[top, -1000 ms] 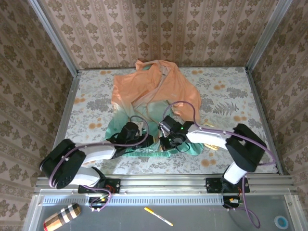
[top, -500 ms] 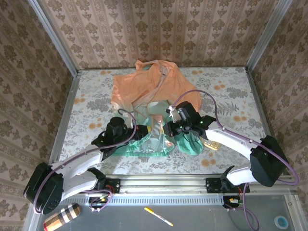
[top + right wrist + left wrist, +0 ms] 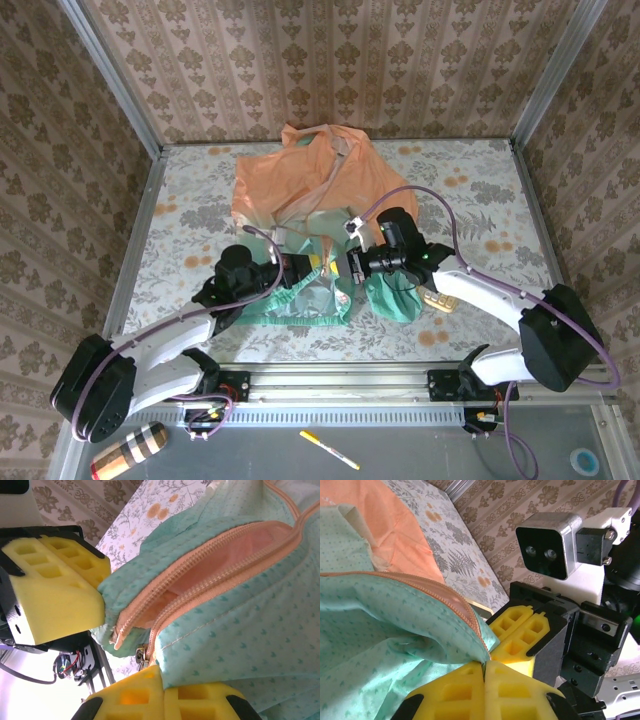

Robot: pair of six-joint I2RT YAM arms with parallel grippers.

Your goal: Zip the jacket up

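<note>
The jacket point(image 3: 300, 185) lies mid-table, peach-orange at the far end and teal at the near hem point(image 3: 300, 305). My left gripper point(image 3: 308, 268) and right gripper point(image 3: 346, 265) meet tip to tip over the lifted hem. In the left wrist view the left gripper point(image 3: 484, 666) is shut on the hem corner where the orange zipper point(image 3: 445, 592) ends. In the right wrist view the right gripper point(image 3: 163, 682) is shut on the teal fabric of the other front edge, right beside the metal slider point(image 3: 141, 655). The two zipper tapes point(image 3: 200, 587) still gape apart.
A small beige calculator point(image 3: 437, 300) lies on the floral table point(image 3: 480, 200) just right of the hem, under the right arm. Metal rails edge the table on the left, right and near sides. A pen point(image 3: 330, 450) and a striped cylinder point(image 3: 125, 450) lie below the near rail.
Both grippers moved away from the near edge, lifting the hem, then closed in on each other until their tips nearly touch.
</note>
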